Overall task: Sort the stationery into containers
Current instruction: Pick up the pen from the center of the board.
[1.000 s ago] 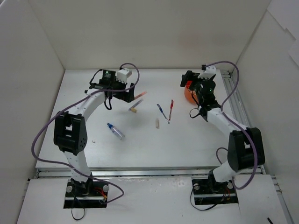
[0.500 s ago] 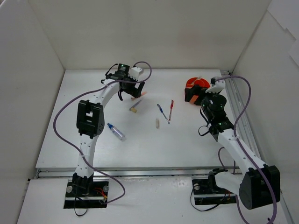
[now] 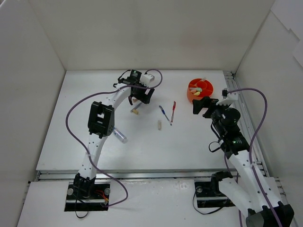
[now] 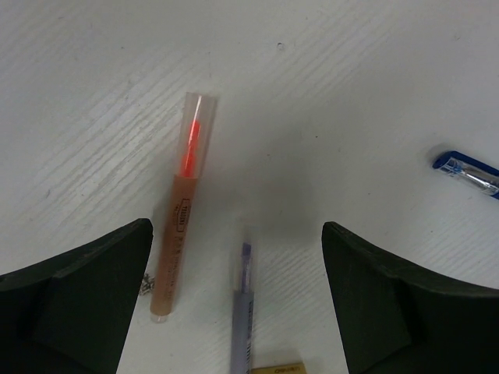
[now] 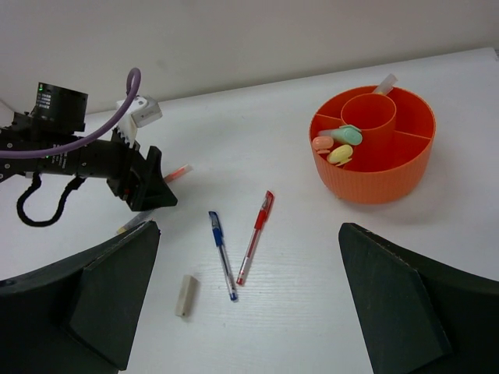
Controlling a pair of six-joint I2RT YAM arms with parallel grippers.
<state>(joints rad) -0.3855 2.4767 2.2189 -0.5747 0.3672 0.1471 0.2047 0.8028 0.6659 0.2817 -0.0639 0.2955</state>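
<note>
The left gripper (image 4: 236, 234) is hanging over the table (image 4: 351, 93) with its jaws standing wide apart and nothing between them is being gripped. Under it the highlighter (image 4: 181, 234) and a purple pen (image 4: 243, 312) are lying near each other, almost parallel. I am thinking this is the risk: the closing jaws may be catching both, or pushing one against the other. Both barrels are looking round, smooth plastic, so a grip off the middle may be making them roll or slip out. The highlighter is having a clear cap over an orange tip and a dull orange body with a small label. The table is showing a fine slanting grain.

The right gripper (image 5: 249, 230) is also standing open and empty. The pot (image 5: 373, 183), glossy orange with a centre cup and dividers, is sitting well apart from the left gripper, so a weak hold may be failing during the carry.
</note>
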